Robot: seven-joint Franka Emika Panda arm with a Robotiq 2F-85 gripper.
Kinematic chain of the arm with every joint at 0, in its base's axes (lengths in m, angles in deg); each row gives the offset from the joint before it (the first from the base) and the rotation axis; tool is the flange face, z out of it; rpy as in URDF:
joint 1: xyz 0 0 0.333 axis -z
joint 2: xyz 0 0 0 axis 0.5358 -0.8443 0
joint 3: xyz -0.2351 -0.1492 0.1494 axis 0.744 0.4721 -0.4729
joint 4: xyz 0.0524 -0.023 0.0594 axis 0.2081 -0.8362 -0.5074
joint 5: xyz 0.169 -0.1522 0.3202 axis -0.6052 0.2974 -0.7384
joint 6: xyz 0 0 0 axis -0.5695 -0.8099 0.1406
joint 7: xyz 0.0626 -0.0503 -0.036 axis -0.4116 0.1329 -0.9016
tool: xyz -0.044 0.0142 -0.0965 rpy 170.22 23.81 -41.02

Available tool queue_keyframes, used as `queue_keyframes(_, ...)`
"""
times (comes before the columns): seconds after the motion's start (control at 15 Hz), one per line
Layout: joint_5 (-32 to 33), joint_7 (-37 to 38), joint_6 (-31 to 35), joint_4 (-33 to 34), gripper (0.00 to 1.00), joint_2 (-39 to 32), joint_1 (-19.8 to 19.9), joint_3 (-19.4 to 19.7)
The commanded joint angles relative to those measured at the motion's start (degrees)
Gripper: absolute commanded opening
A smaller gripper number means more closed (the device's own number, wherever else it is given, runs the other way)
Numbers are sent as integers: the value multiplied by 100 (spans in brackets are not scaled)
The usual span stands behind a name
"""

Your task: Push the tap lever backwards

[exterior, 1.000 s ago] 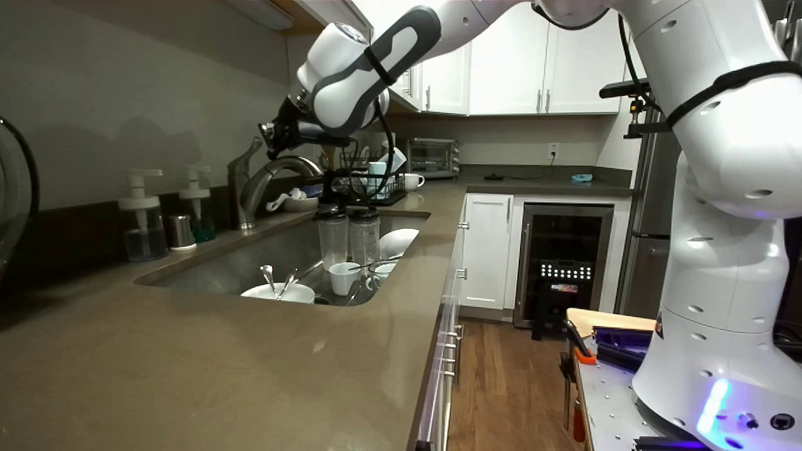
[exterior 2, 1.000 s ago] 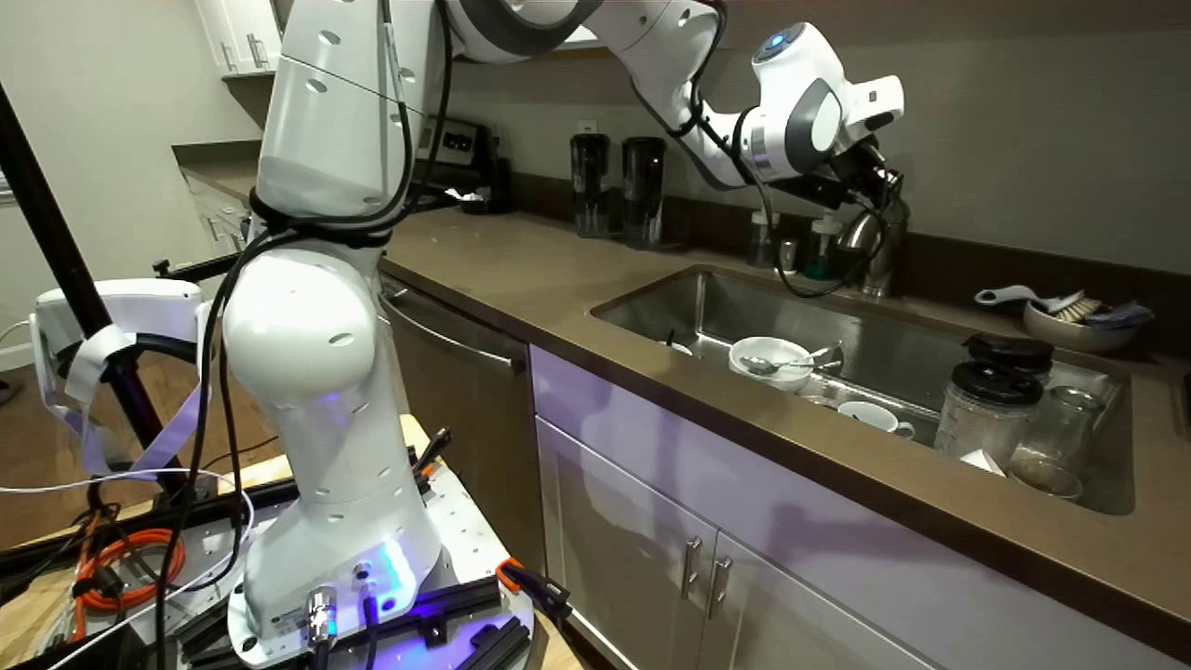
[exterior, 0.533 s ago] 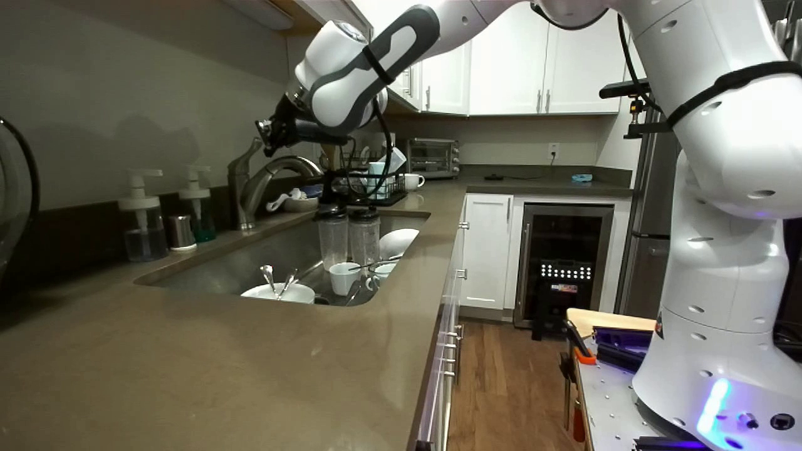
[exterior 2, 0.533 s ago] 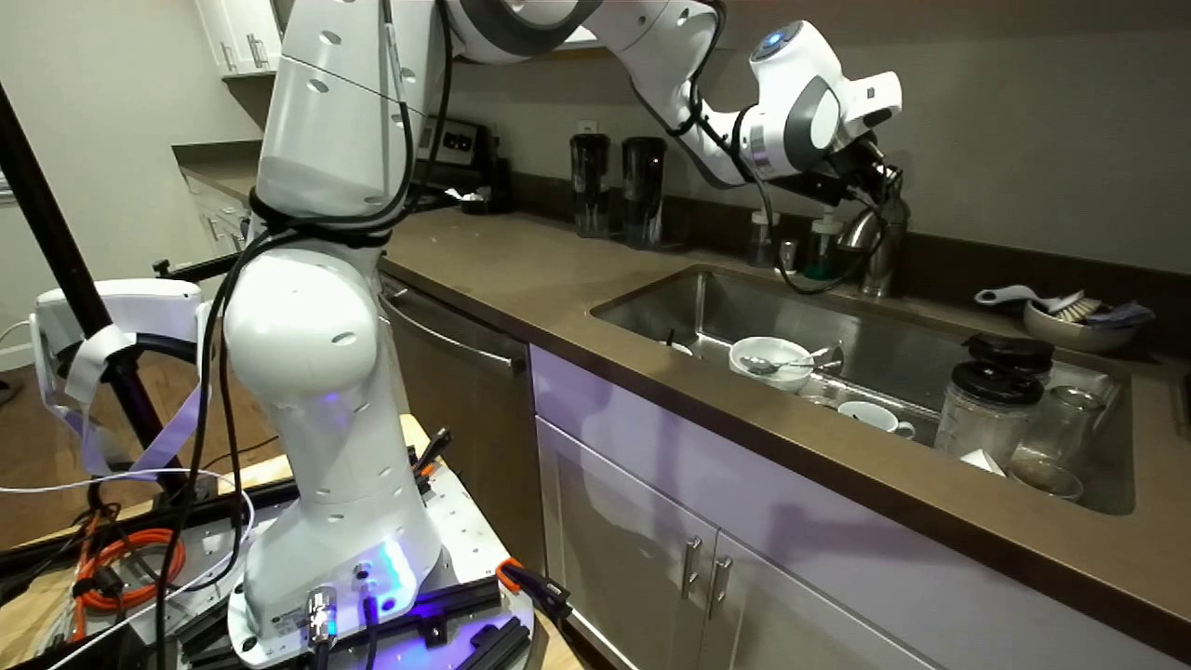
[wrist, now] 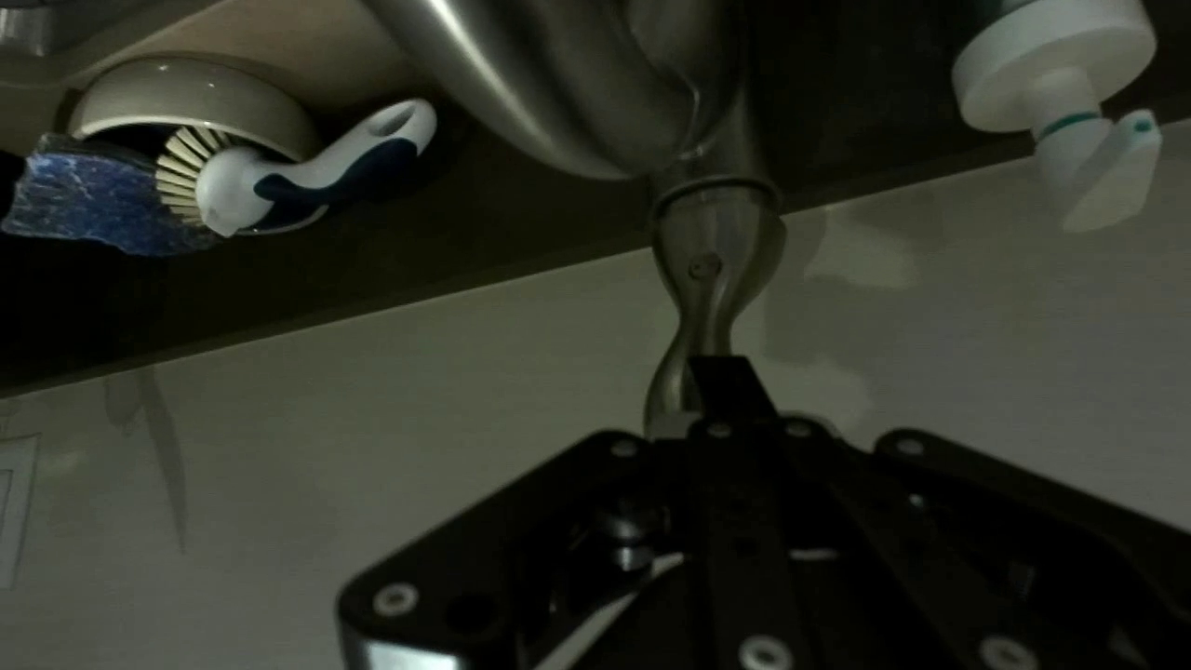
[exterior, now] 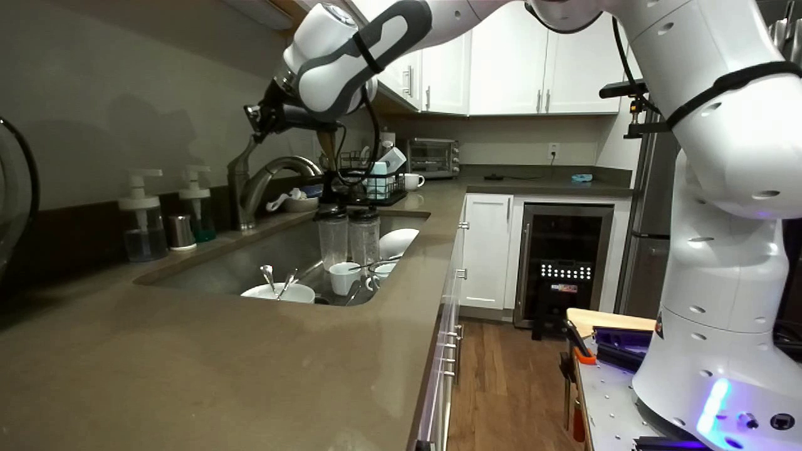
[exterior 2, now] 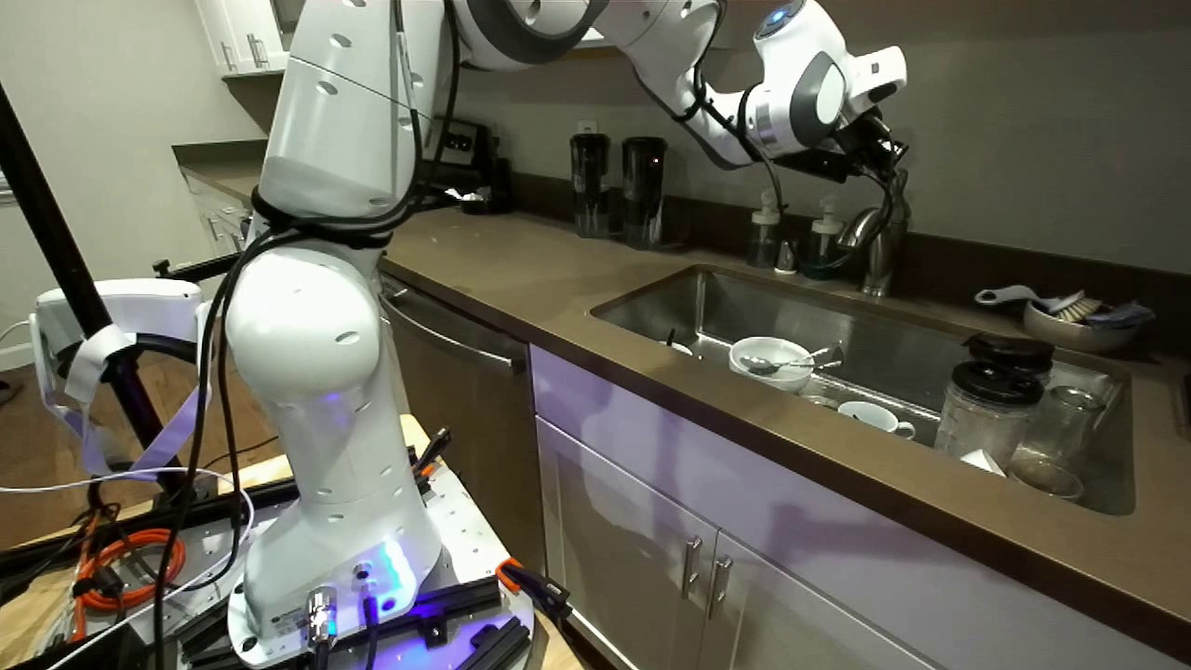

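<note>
I've just raised the tool (wrist: 730, 395), pressed together, to the upper end of the tap lever (wrist: 705, 316) beyond the sink (exterior 2: 772, 307) at its far side, contact unclear, seemingly ready to push backwards

Arm (exterior 2: 321, 140) arched high, wrist (exterior: 326, 88) angled down, jaws together.

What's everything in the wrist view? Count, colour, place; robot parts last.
tap lever: 1, silver, centre
faucet: 1, silver, top centre
bowl: 1, cream, upper left
brush: 1, white and blue, at the bowl
crumpled item: 1, blue, far left
pump dispenser: 1, white top, upper right
counter: 1, tan, upper left
backsplash: 1, dark, upper half
wall: 1, grey, mostly lower half
metal piece: 1, silver, top left, cropped
outlined shape: 1, pale, left edge, unclear
gripper: 1, black, bottom centre
</note>
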Motion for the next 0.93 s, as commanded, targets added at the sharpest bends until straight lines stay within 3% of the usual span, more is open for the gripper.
queue_keyframes(0.0,36,-38,-228,584,0,-321,-40,48)
queue_keyframes(0.87,-68,56,-78,1897,0,-1286,29,41)
